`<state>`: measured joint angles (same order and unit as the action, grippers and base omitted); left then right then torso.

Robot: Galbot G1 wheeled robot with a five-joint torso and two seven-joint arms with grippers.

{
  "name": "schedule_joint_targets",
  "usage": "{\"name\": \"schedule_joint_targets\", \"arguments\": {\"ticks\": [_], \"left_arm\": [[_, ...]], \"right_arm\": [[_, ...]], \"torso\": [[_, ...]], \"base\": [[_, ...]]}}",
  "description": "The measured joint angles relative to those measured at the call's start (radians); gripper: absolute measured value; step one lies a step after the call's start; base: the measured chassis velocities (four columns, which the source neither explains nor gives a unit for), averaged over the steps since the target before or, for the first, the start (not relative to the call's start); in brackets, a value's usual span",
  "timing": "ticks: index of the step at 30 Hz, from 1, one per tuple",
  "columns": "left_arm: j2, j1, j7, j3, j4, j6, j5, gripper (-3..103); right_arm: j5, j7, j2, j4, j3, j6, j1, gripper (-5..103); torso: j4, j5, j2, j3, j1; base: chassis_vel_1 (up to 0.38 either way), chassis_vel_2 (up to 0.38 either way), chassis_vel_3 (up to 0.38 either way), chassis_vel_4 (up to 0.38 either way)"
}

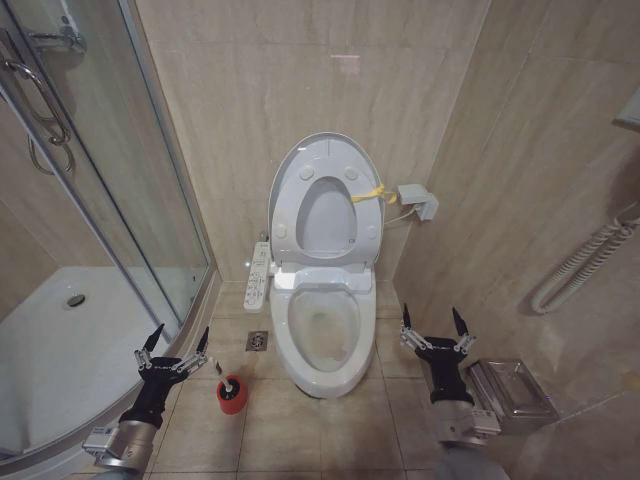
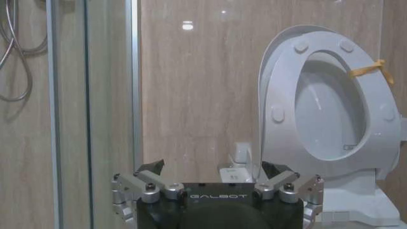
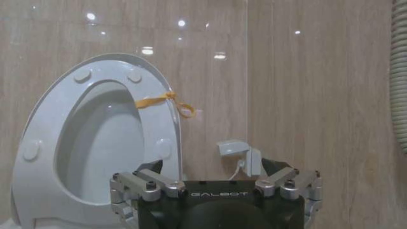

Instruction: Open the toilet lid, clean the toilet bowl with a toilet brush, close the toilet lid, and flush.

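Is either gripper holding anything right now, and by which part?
Nothing is held. The left gripper and right gripper are both open and empty; the toilet brush sits in its red holder.

A tiled bathroom: bidet toilet (image 1: 322, 290) against beige wall tiles (image 1: 250, 90), beside a glass shower enclosure (image 1: 90, 200).

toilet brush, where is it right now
In the head view the toilet brush stands in its red holder on the floor, left of the toilet bowl, just right of the open left pincer.
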<state>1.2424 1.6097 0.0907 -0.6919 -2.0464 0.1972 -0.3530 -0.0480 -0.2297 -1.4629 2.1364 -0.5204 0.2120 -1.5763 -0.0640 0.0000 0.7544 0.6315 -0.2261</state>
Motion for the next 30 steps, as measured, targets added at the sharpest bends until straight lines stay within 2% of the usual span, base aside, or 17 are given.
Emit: {"name": "schedule_joint_targets", "arguments": {"ticks": [6, 9, 13, 30], "left_arm": [[0.000, 0.000, 0.000, 0.000, 0.000, 0.000, 0.000, 100], [0.000, 0.000, 0.000, 0.000, 0.000, 0.000, 0.000, 100], [0.000, 0.000, 0.000, 0.000, 0.000, 0.000, 0.000, 100], [0.000, 0.000, 0.000, 0.000, 0.000, 0.000, 0.000, 100]], "right_arm": [[0.007, 0.000, -0.010, -0.024, 0.001, 0.005, 0.024, 100], [0.034, 0.005, -0.005, -0.108, -0.005, 0.043, 0.059, 100], [0.030, 0.006, -0.007, -0.141, -0.005, 0.054, 0.071, 100], [0.012, 0.032, -0.048, -0.176, 0.003, 0.047, 0.117, 100]], "torso": [[0.0000, 0.0000, 0.000, 0.000, 0.000], [0.0002, 0.0002, 0.000, 0.000, 0.000], [-0.0001, 0.0001, 0.000, 0.000, 0.000], [0.0000, 0.0001, 0.000, 0.000, 0.000]], "base": [[0.000, 0.000, 0.000, 0.000], [0.000, 0.000, 0.000, 0.000], [0.000, 0.000, 0.000, 0.000], [0.000, 0.000, 0.000, 0.000]]}}
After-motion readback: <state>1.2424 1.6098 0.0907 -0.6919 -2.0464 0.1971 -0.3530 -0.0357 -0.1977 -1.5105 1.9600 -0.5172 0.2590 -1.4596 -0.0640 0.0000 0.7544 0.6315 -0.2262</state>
